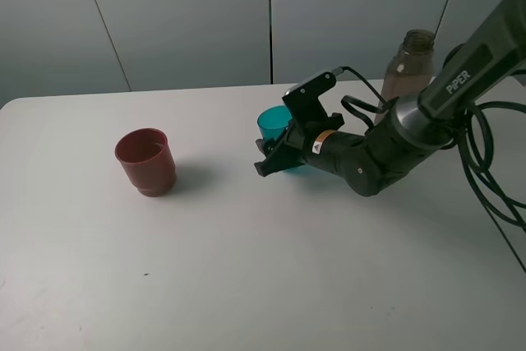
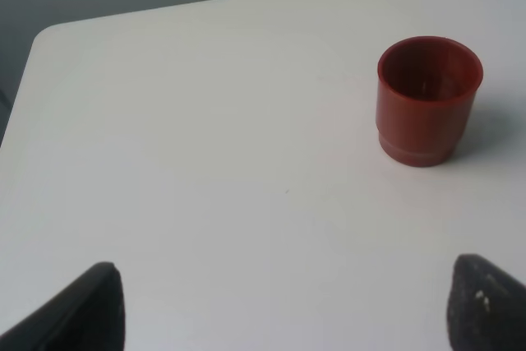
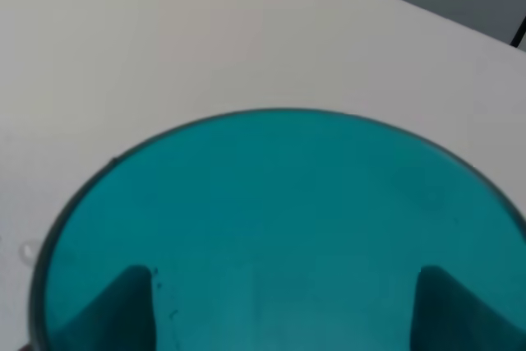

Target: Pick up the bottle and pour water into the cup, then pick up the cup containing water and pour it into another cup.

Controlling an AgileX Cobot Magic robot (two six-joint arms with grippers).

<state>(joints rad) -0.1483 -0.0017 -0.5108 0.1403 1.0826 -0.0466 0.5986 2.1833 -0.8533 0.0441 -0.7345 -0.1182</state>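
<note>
The cup, a translucent teal tumbler, stands upright right of the table's middle, and my right gripper is shut on its sides. In the right wrist view the cup fills the picture and the gripper shows its fingers through the teal wall. Another cup, squat and red-brown, stands apart to the left, also in the left wrist view. The smoky bottle stands uncapped behind the right arm. My left gripper is open over bare table, well short of the red-brown cup.
The white table has its back edge against a grey panelled wall. Black cables hang off the right arm near the table's right edge. The table's left corner shows in the left wrist view.
</note>
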